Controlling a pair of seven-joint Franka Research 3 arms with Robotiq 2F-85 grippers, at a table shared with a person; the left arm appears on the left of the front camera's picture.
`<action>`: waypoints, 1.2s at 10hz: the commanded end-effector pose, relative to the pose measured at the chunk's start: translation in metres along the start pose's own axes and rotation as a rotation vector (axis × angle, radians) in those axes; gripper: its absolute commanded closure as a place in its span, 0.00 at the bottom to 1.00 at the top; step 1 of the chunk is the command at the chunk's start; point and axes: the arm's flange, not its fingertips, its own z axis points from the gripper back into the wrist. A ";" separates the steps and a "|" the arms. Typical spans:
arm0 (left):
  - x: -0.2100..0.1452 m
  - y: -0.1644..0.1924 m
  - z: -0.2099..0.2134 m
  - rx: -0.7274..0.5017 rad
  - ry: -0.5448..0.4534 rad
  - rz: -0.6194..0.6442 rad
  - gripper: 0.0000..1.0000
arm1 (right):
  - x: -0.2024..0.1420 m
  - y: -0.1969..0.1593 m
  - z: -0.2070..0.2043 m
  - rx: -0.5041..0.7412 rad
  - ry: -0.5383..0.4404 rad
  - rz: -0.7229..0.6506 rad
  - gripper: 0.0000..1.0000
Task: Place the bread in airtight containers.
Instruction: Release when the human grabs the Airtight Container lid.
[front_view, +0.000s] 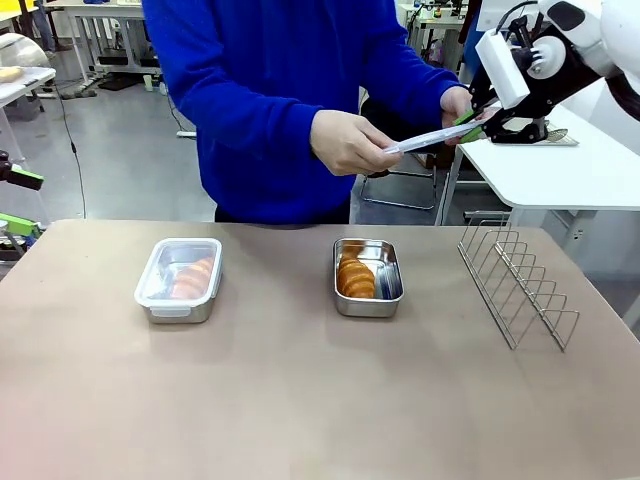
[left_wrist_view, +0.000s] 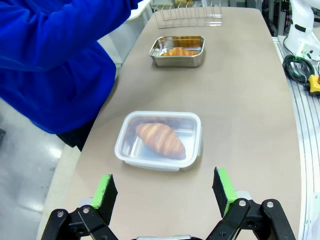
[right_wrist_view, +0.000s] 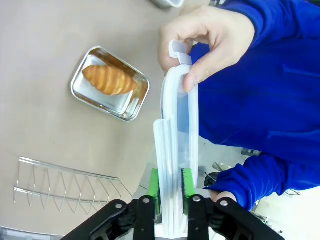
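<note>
While one croissant (left_wrist_view: 161, 140) already lies sealed under a clear lid in the left container (front_view: 179, 279), the other croissant (front_view: 356, 275) sits in an open steel pan (front_view: 368, 277) near the middle of the worktop (front_view: 300, 400), so the task looks about half done. What is left, by my judgement, is to bring the second lid (front_view: 435, 138) down and clip it on that pan.

That lid is in the air beyond the far edge of the worktop, a thin clear plastic rectangle with a raised rim and clip tabs. The person's hand (front_view: 347, 142) pinches one end, and the other end sits between the green pads of the right pincer (right_wrist_view: 170, 187). In the right wrist view the pads lie close against the lid's edges, yet I cannot tell whether they are gripping or have just let go.

Both croissants are golden-brown, ridged and crescent-shaped, with a flaky look. The pans are shiny stainless steel, rectangular with rounded corners. A wire rack (front_view: 517, 284) of thin bent rods stands toward the right edge. The worktop is matte tan.

The left pincer (left_wrist_view: 165, 192) hangs spread wide and empty to the left of the lidded container, near the left edge.
</note>
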 end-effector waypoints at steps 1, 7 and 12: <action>0.000 -0.002 -0.002 0.014 -0.028 -0.015 0.00 | -0.003 -0.006 0.020 0.001 0.032 -0.151 0.00; 0.000 -0.002 -0.002 0.014 -0.028 -0.015 0.00 | -0.127 0.045 0.101 0.167 -0.183 -0.989 0.00; 0.000 -0.002 -0.002 0.014 -0.028 -0.015 0.00 | -0.206 0.160 0.115 0.085 -0.377 -1.239 0.00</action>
